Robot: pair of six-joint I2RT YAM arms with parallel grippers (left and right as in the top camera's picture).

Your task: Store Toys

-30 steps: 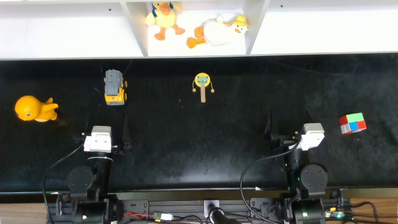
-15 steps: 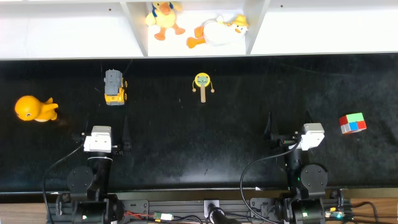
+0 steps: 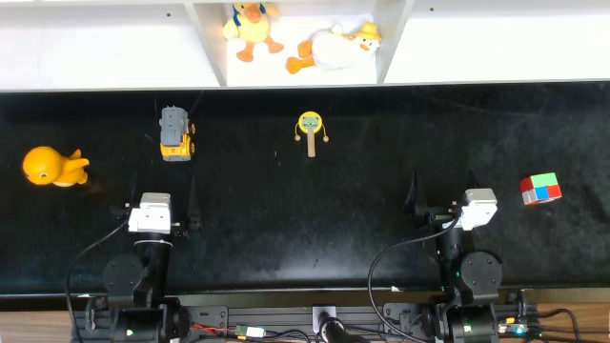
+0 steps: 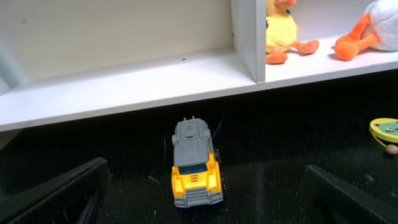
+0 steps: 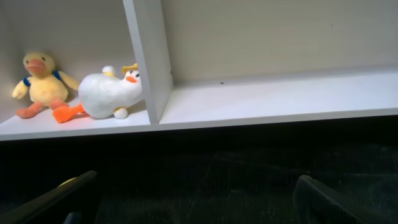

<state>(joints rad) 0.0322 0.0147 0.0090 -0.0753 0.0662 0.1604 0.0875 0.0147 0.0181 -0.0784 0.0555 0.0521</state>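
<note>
Top view, stock on hand:

- Counter (image 3: 286, 219): black surface that carries all loose items.
- Shelf (image 3: 114, 57): white, along the counter's far edge, split by upright dividers.
- Yellow plush duck (image 3: 250, 27) and white plush duck (image 3: 334, 48): both in the shelf's middle compartment. The yellow one sits upright and the white one lies on its side, orange feet towards the yellow one.
- Toy truck (image 3: 175, 133): yellow and grey, on the counter near the shelf edge, directly ahead of the left gripper (image 3: 162, 198) with its yellow end towards it.
- Rattle (image 3: 310, 129): round green-and-yellow head on a wooden handle, mid-counter, well apart from the truck.
- Orange toy (image 3: 52, 167): far left of the counter (kind not clear).
- Colour cube (image 3: 540, 189): far right, beyond the right gripper (image 3: 443, 195).
- Left gripper: high over the counter near its base, fingers spread wide, holding nothing.
- Right gripper: likewise near its base, fingers spread wide, holding nothing.
</note>
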